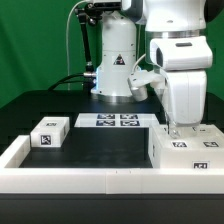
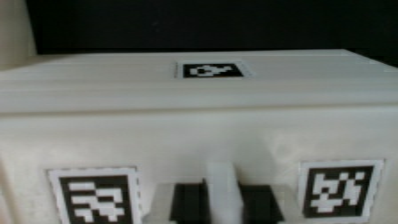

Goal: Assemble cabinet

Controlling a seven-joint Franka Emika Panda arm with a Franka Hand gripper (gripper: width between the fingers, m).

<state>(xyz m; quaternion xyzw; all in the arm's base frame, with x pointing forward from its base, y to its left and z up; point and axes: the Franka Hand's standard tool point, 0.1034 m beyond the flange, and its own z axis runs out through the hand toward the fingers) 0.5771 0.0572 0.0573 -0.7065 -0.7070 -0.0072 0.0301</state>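
The cabinet (image 1: 186, 150), a large white box with black-and-white tags, stands at the front of the exterior view's right, against the white rail. It fills the wrist view (image 2: 196, 110), with one tag on its far face and two on the near face. My gripper (image 1: 178, 128) points straight down onto its top face. In the wrist view the gripper (image 2: 221, 198) has its two dark fingers (image 2: 185, 200) on either side of a thin white piece standing up from the cabinet, closed on it. A small white tagged block (image 1: 50, 134) lies on the exterior view's left.
The marker board (image 1: 108, 121) lies flat in the middle, in front of the arm's base (image 1: 115, 75). A long low white rail (image 1: 80, 178) edges the black table at the front and on the exterior view's left.
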